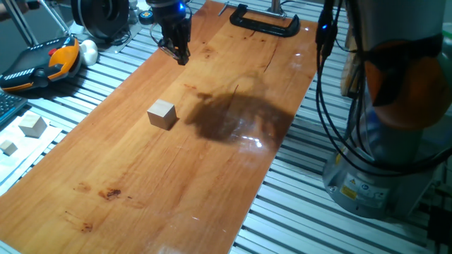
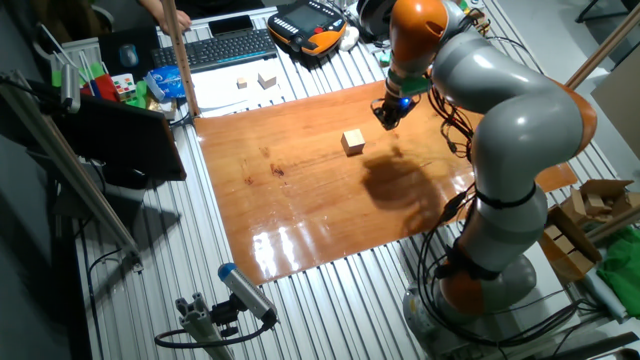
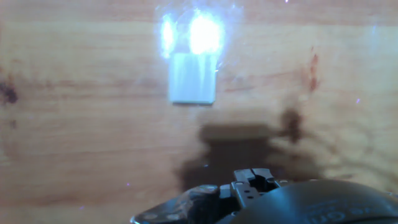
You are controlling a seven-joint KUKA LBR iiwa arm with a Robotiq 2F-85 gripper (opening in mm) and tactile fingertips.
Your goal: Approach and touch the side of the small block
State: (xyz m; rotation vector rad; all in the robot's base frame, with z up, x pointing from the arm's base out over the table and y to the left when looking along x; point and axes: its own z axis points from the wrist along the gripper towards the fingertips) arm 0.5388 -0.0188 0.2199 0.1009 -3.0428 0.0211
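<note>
The small block (image 1: 162, 113) is a light-tan wooden cube that rests alone on the wooden board (image 1: 127, 204). It also shows as the block (image 2: 352, 141) in the other fixed view and as a pale square block (image 3: 193, 78) under glare in the hand view. My gripper (image 1: 182, 56) hangs above the board's far end, well apart from the cube, touching nothing. In the other fixed view the gripper (image 2: 388, 116) is right of the block. Its fingertips (image 3: 252, 179) look pressed together, holding nothing. The gripper's shadow falls to the right of the block.
A black clamp (image 1: 265, 21) grips the board's far edge. Paler cubes (image 1: 32, 125) lie off the board on the slatted table, beside an orange pendant (image 1: 42, 63). A keyboard (image 2: 215, 48) sits beyond them. My arm's base (image 1: 381, 176) stands right of the board.
</note>
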